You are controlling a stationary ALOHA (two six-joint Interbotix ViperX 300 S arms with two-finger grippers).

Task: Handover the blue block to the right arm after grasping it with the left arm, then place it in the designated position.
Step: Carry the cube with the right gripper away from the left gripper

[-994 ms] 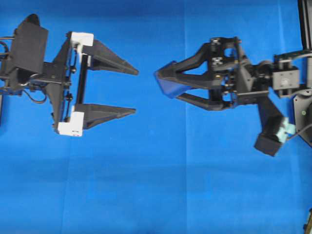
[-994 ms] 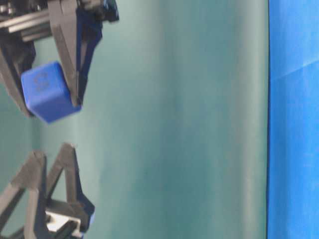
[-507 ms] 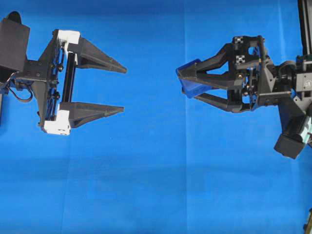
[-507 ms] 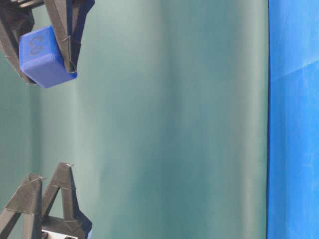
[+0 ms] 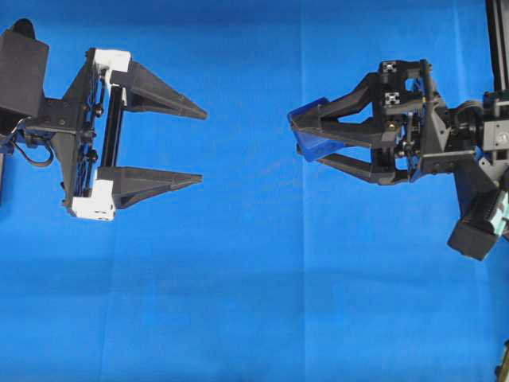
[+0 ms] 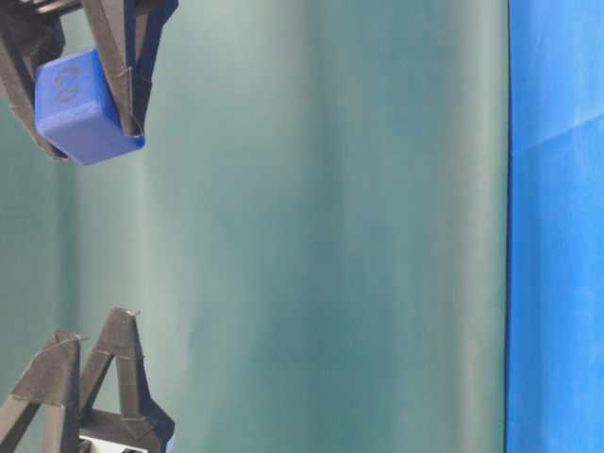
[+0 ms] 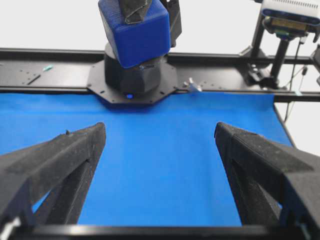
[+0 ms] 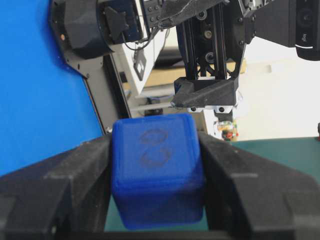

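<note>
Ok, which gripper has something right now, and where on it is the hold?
The right gripper holds the blue block at its fingertips, jaws pressed on two opposite side faces. The left gripper is open and holds nothing.

From straight above we look down on the blue cloth (image 5: 254,302), with the left pincer (image 5: 203,147) at the left edge and the right pincer (image 5: 306,137) at the right. Our table-level view sits low and close and is turned sideways, with the cloth (image 6: 557,226) running down its right side. Our left wrist camera looks along its own fingers (image 7: 55,165) toward the opposite arm, high over the cloth. Our right wrist camera faces back the other way, very near the blue block (image 8: 157,170). All four views share the blue block.
</note>
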